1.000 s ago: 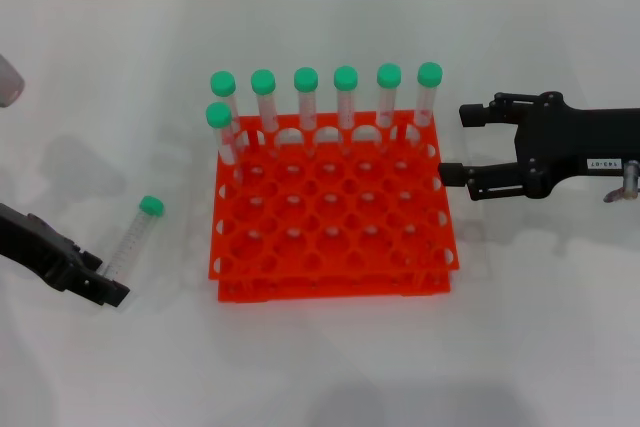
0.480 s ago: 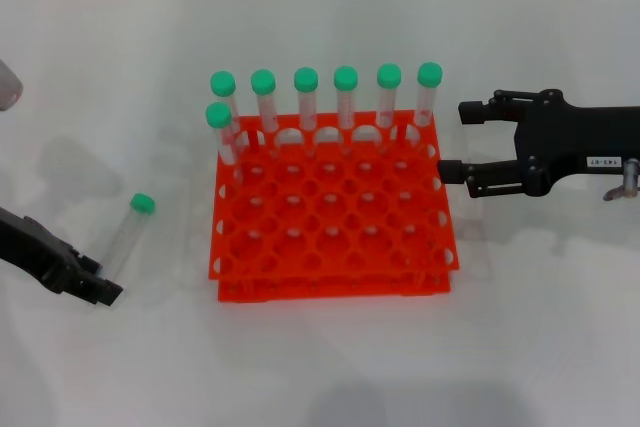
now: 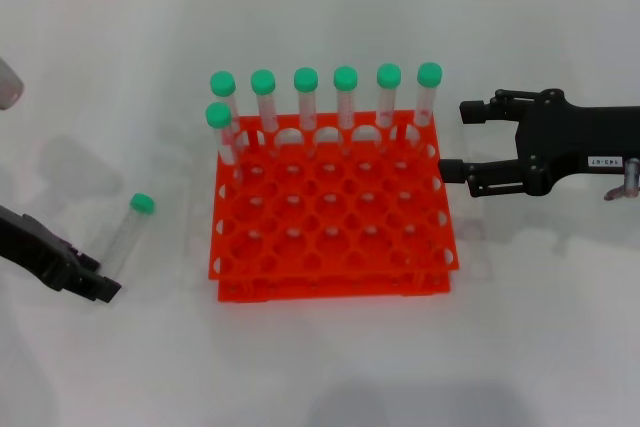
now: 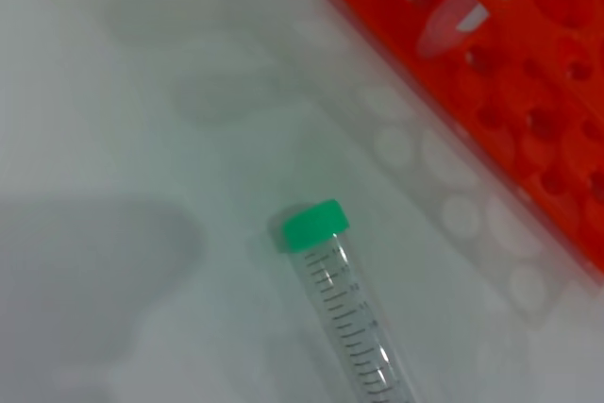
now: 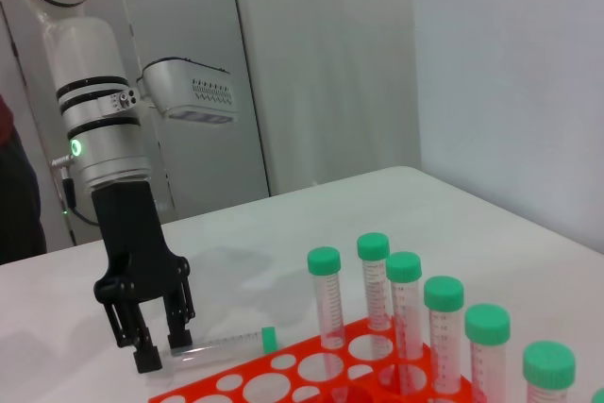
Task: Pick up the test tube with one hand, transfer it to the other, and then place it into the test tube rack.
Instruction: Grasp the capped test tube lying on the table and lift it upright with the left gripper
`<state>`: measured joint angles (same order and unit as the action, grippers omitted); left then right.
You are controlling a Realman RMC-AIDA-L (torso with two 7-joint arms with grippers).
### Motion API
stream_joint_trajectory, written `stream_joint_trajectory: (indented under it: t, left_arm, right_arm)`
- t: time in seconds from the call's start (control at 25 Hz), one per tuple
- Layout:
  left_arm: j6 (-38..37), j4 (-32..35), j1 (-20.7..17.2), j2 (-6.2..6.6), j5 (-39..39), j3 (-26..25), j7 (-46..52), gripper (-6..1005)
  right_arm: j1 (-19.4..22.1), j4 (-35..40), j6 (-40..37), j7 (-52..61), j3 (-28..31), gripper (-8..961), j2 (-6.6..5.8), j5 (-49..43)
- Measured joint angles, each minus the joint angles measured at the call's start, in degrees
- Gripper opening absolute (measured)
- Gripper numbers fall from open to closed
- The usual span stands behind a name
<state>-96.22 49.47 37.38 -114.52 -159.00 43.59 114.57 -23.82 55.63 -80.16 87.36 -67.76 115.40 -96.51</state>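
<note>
The test tube (image 3: 125, 237), clear with a green cap, lies slanted left of the orange test tube rack (image 3: 330, 289), cap toward the far side. My left gripper (image 3: 100, 283) is part open around its lower end, at the table's left front. The left wrist view shows the tube (image 4: 349, 327) and a corner of the rack (image 4: 528, 73). The right wrist view shows the left gripper (image 5: 160, 351) around the tube's tip (image 5: 226, 344), beside the rack (image 5: 283, 379). My right gripper (image 3: 455, 142), with a small white label, is open and empty just right of the rack.
Several identical green-capped tubes (image 3: 306, 97) stand in the rack's back row and back-left corner, also seen in the right wrist view (image 5: 444, 318). A pale rounded object (image 3: 6, 82) sits at the far left edge. White table (image 3: 330, 367) all round.
The left gripper has shifted slightly left with the test tube's lower end in it, and the cap moved left too. The right arm has not moved.
</note>
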Motion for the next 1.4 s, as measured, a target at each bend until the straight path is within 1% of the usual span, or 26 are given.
stream_joint_trajectory:
  t: [0.44,0.68,0.88,1.12,1.4]
  left_arm:
    - [1.0,0.0,0.1,0.00,-0.3,0.0,0.3,513]
    - [1.9,0.0,0.1,0.10,-0.4,0.0,0.6,424]
    - [2.0,0.0,0.3,0.14,-0.4,0.0,0.7,330]
    - [2.1,0.0,0.5,0.19,-0.4,0.0,0.7,304]
    - [2.3,0.0,0.6,0.26,-0.4,0.0,1.1,215]
  right_arm:
    - [-0.1,0.0,0.5,0.0,0.0,835,0.00,0.0]
    - [-0.2,0.0,0.7,0.0,0.0,836,0.00,0.0]
    - [-0.2,0.1,0.7,0.0,0.0,836,0.00,0.0]
    - [-0.2,0.2,0.7,0.0,0.0,835,0.00,0.0]
    - [-0.2,0.3,0.8,0.0,0.0,835,0.00,0.0]
